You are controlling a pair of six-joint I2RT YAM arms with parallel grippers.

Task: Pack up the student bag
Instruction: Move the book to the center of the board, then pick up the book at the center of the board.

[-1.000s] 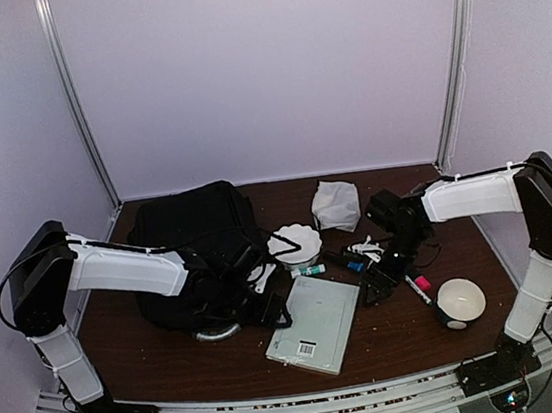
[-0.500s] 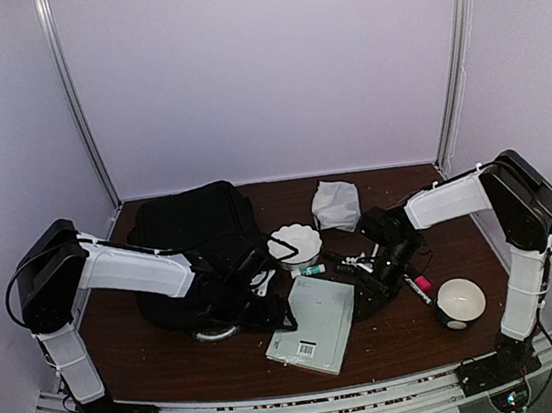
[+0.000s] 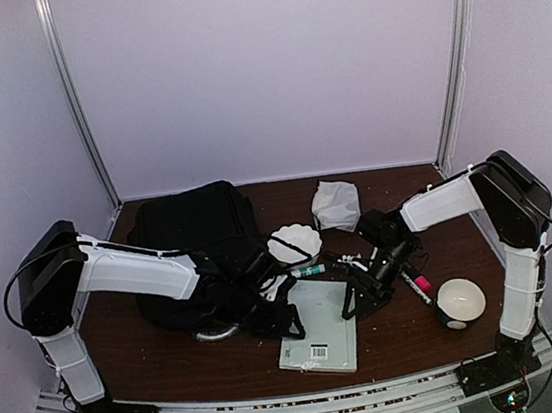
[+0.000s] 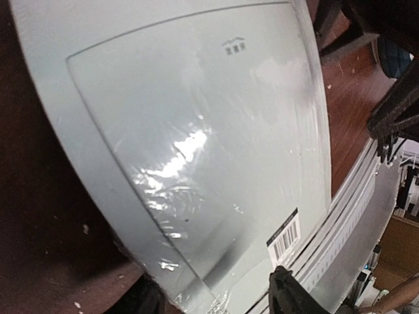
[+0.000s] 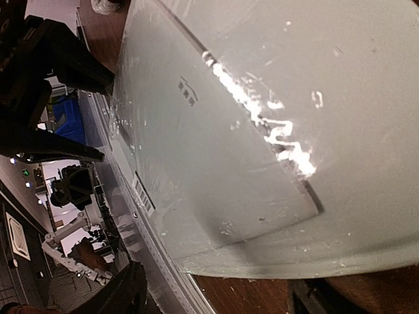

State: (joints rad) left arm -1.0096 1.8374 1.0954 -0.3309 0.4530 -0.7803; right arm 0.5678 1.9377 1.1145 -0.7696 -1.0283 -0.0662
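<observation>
- The bag [image 3: 195, 247], black and slumped, sits just behind and outside the left gripper [image 3: 277, 315]. It looks soft, limp and bulky, so it is best taken by its silvery handle [image 3: 216, 331] or a zip edge.
- The book [image 3: 319, 324] is flat and film-wrapped, probably slippery, and lies between both grippers.
- On the left gripper the fingers are spread, the book's edge between them, pinching nothing.
- The right gripper [image 3: 353, 303] is spread likewise.
- The barcode [image 4: 285, 237] has digits too small to read, and the logo [image 4: 234, 46] is illegible.

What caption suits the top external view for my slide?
The left gripper and right gripper flank a pale wrapped book beside the student bag.
</observation>
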